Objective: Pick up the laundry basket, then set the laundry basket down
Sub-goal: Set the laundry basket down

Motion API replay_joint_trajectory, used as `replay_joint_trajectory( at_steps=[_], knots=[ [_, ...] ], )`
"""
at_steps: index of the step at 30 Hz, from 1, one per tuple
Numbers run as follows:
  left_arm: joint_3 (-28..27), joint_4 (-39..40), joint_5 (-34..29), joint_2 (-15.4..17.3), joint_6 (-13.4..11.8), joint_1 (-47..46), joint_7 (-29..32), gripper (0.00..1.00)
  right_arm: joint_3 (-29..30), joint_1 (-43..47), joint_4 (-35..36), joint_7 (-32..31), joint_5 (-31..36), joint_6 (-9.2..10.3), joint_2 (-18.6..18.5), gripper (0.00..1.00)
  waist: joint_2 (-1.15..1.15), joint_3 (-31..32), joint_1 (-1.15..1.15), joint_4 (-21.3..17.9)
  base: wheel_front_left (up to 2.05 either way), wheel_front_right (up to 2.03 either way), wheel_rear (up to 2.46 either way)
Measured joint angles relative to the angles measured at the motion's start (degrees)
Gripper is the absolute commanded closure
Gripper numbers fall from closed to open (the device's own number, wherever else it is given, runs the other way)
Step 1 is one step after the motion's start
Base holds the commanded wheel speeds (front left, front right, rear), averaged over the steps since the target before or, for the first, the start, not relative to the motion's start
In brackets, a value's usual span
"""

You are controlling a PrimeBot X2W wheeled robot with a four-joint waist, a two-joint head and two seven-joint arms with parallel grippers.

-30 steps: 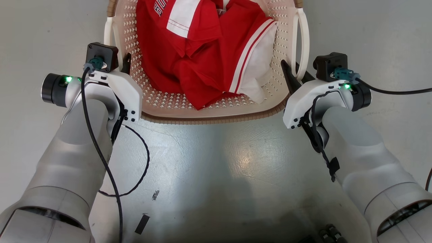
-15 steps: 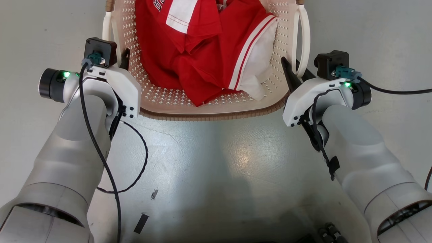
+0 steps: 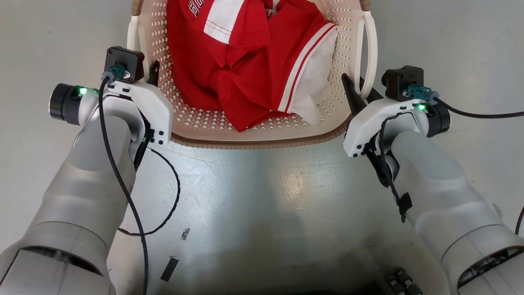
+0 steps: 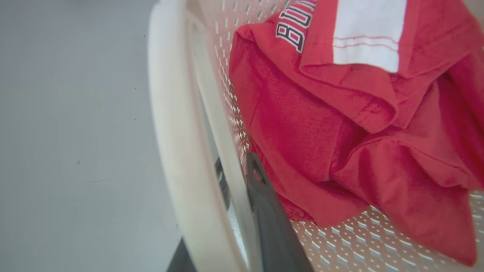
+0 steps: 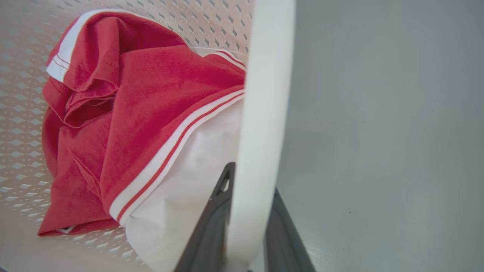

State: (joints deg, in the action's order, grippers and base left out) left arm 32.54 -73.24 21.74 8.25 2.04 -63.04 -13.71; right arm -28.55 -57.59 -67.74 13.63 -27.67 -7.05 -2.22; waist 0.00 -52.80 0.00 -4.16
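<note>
"Gripping from both sides? Why not use one arm?"

"The basket is broad and loaded with red clothes, so I reckon a single grip would let it tip. The right gripper pinches the right handle, with a finger on each face of the white band. The left gripper is clamped on the opposite side. One finger is inside against the holed wall and the other is tucked behind the left handle."

"Where is it?"

"Straight ahead, between the two arms, over the grey floor. I can't tell whether its base is off the ground."

"Which way does it face?"

"Mouth up, near rim toward the robot. Its long axis seems to run crosswise, handle to handle, but the far end is cut off."
</note>
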Motion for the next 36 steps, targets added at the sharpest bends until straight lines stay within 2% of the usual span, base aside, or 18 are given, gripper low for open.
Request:
replay_joint_trajectory(
  at_steps=[1, 2, 3, 4, 5, 6, 9, 22, 36],
  knots=[
    [0.13, -0.07, 0.0, -0.07, 0.0, -0.01, 0.07, 1.0, 0.03, 0.02, -0.1, 0.0, -0.12, 0.0, 0.01, 0.89, 0.0, -0.11, 0.0, -0.03, 0.0, 0.0, 0.0],
    [0.23, -0.13, 0.0, -0.15, -0.01, -0.02, 0.08, 1.0, 0.04, -0.01, -0.14, 0.0, -0.22, -0.01, 0.0, 0.63, 0.0, -0.21, 0.0, -0.04, 0.0, 0.0, 0.0],
    [0.3, -0.13, 0.0, -0.12, -0.01, -0.07, 0.08, 0.64, 0.1, -0.02, -0.2, 0.0, -0.23, -0.01, 0.0, 0.25, 0.0, -0.31, 0.0, -0.08, 0.0, 0.0, 0.0],
    [0.51, -0.14, -0.01, 0.01, -0.01, -0.21, 0.08, 0.44, 0.1, -0.02, -0.32, 0.0, -0.24, -0.04, -0.02, 0.0, 0.0, -0.42, 0.0, -0.12, 0.0, 0.0, 0.0],
    [0.93, -0.33, -0.03, 0.34, 0.0, -0.41, 0.09, 0.31, 0.09, -0.04, -0.44, 0.18, -0.23, -0.26, -0.18, 0.0, 0.0, -0.56, 0.0, -0.15, 0.0, 0.0, 0.0],
    [1.09, -0.46, -0.04, 0.77, -0.01, -0.49, 0.1, 0.0, 0.15, -0.1, -0.6, 0.58, -0.22, -0.26, -0.49, 0.0, 0.0, -0.72, 0.0, -0.18, 0.0, 0.0, 0.0],
    [1.07, -0.81, -0.01, 1.77, -0.12, -0.79, 0.35, 0.0, 0.82, -0.22, -1.08, 0.68, -0.02, -0.34, -1.43, 0.0, 0.0, -1.21, 0.0, -0.2, 0.0, 0.0, 0.0],
    [1.08, -0.81, 0.67, 1.18, -1.03, -0.84, -0.2, 0.0, 2.43, -0.2, -0.82, 0.77, 1.71, -0.34, -1.33, 0.0, 0.0, -0.8, 0.0, 0.32, 0.0, 0.0, 0.0],
    [0.03, 0.03, 3.27, 0.47, -0.99, 1.97, -0.77, 0.0, 3.97, 1.03, 2.53, 0.77, 4.52, -0.34, -1.34, 0.0, 0.0, 6.0, 0.0, 0.3, 0.0, 0.0, 0.0]
  ],
)
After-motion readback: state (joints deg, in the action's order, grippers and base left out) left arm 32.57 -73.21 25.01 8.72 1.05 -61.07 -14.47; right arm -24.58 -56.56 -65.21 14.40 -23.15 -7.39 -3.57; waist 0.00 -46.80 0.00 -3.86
